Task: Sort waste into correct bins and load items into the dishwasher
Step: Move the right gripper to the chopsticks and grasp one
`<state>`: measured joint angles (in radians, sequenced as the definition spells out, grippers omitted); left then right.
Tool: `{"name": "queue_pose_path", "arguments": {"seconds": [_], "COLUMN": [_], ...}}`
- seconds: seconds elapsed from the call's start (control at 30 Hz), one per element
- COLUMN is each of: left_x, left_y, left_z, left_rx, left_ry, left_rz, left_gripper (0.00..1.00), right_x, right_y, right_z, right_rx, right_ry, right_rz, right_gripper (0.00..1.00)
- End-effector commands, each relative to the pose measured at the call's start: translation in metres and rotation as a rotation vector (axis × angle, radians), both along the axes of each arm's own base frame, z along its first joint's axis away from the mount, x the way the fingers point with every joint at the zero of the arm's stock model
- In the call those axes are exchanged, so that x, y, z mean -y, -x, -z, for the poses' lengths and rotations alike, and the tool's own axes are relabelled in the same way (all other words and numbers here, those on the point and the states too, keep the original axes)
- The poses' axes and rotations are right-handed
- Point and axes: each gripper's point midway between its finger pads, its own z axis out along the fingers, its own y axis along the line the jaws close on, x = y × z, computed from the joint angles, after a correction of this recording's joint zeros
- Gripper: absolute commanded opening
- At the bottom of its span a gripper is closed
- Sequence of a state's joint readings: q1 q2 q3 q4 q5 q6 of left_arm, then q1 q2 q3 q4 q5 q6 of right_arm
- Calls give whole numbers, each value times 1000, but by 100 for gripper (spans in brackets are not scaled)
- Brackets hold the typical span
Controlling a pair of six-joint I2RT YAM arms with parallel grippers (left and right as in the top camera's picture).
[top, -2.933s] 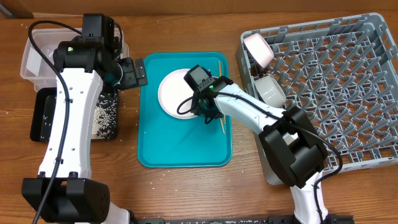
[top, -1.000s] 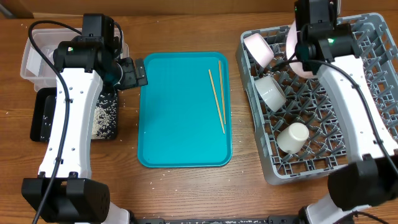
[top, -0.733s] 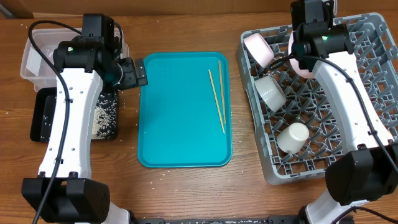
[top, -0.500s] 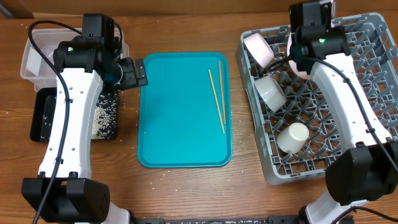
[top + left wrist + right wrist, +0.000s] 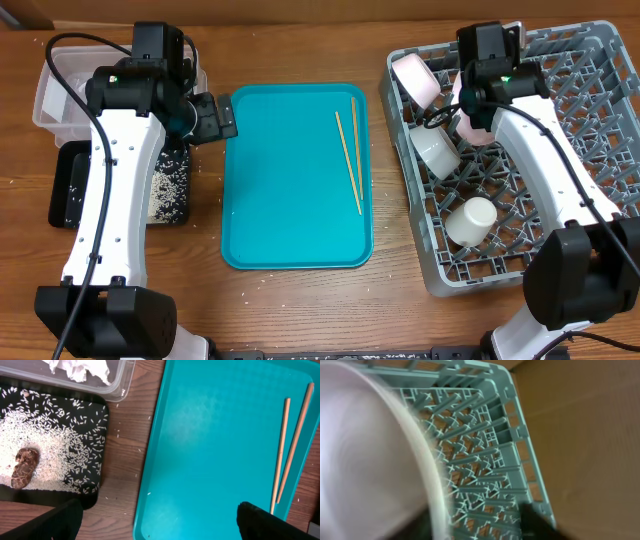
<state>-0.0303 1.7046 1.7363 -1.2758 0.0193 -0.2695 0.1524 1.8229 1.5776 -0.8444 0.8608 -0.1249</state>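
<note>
The right claw (image 5: 469, 100) is opening to let go of the white plate (image 5: 470, 128), which stands tilted on edge over the upper left part of the grey dish rack (image 5: 570, 150), at the right of the overhead frame. In the right wrist view the plate (image 5: 370, 465) is blurred and fills the left half, with the rack's pegs (image 5: 480, 455) behind it; whether its lower rim touches the rack cannot be told. Just left of the plate, the first bowl (image 5: 415, 78) leans on its side in the rack's upper left corner. The second bowl (image 5: 436, 148) lies just below it, and the cup (image 5: 470, 222) lies on its side lower down near the rack's left wall. The left claw (image 5: 224, 115) hangs over the upper left edge of the teal tray (image 5: 290, 190), its fingers (image 5: 55, 522) spread wide apart and holding nothing. Two chopsticks (image 5: 350, 155) lie side by side on the right part of that tray. At the left of the frame the black tray (image 5: 97, 450) sits on the counter (image 5: 300, 310), strewn with rice (image 5: 55, 435) and holding a brown lump (image 5: 23, 466) near its lower left. The clear tub (image 5: 50, 95) sits just above it, with the crumpled napkin (image 5: 80, 367) inside.
</note>
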Motion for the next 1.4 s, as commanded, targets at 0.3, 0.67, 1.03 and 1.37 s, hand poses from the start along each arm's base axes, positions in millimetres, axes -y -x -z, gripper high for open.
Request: {"name": "queue_pose_path", "arguments": {"seconds": [0.3, 0.67, 1.03, 1.37], "left_x": [0, 0, 0, 0], "left_y": [-3, -3, -3, -3], "left_z": [-8, -8, -8, -8], "left_rx": [23, 23, 24, 23], "left_ry": [3, 3, 3, 3], "left_rz": [11, 11, 11, 11], "left_gripper": [100, 100, 100, 100], "right_x": [-33, -160, -261, -300], "right_y": [7, 61, 59, 65], "right_z": [-45, -113, -31, 82], "right_rx": [175, 175, -13, -263], "right_ry": [-306, -1041, -1044, -864], "right_rz": [-39, -448, -394, -352], "right_gripper": [100, 100, 96, 66]}}
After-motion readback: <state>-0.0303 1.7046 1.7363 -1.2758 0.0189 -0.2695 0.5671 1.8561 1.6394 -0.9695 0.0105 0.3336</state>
